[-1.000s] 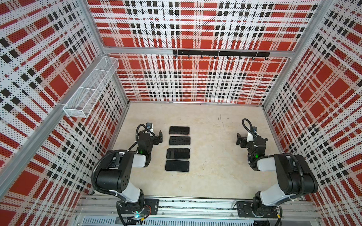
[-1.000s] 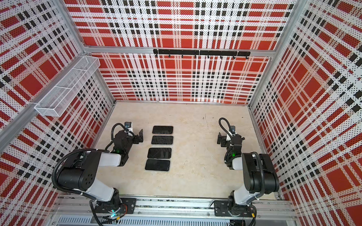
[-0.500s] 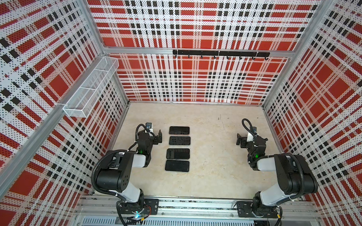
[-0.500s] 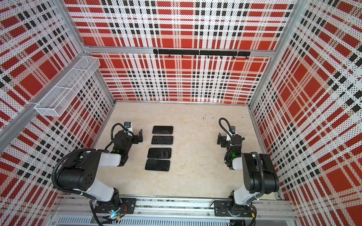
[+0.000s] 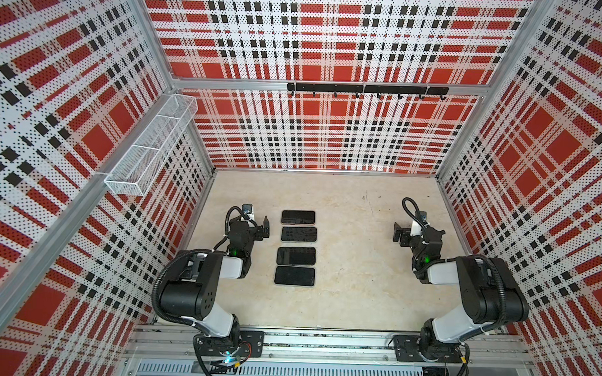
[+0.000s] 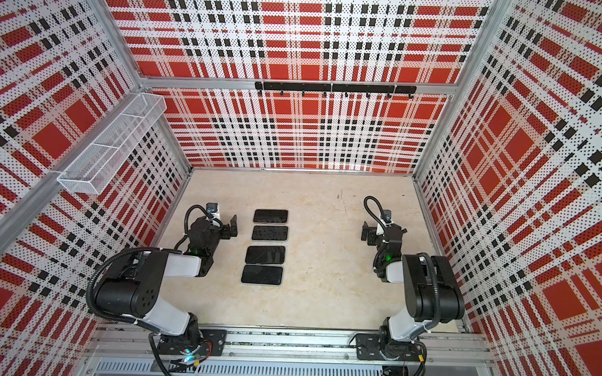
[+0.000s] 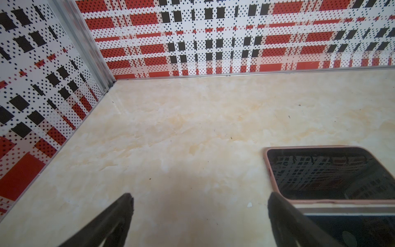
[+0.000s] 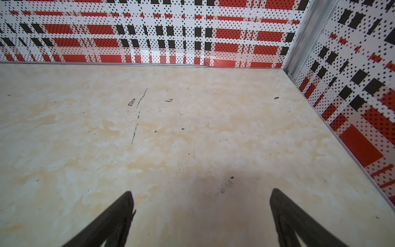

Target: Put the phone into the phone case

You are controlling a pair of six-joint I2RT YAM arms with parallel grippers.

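Several dark phone-sized slabs lie in a column on the table, left of centre in both top views. The farthest one (image 5: 298, 217) (image 6: 270, 216) shows in the left wrist view as a glossy black face inside a pink rim (image 7: 333, 173). The one in front of it (image 5: 298, 234) (image 7: 352, 226) has a pale edge. Two more (image 5: 296, 256) (image 5: 295, 275) lie nearer the front. Which are phones and which are phone cases I cannot tell. My left gripper (image 5: 253, 225) (image 7: 200, 196) hangs open just left of the column, holding nothing. My right gripper (image 5: 417, 231) (image 8: 202, 193) is open over bare table far to the right.
Plaid walls close in the beige table (image 5: 350, 300) at the back and on both sides. A white wire basket (image 5: 149, 149) hangs on the left wall. A black hook rail (image 5: 366, 89) runs along the back wall. Both arm bases sit on the front rail.
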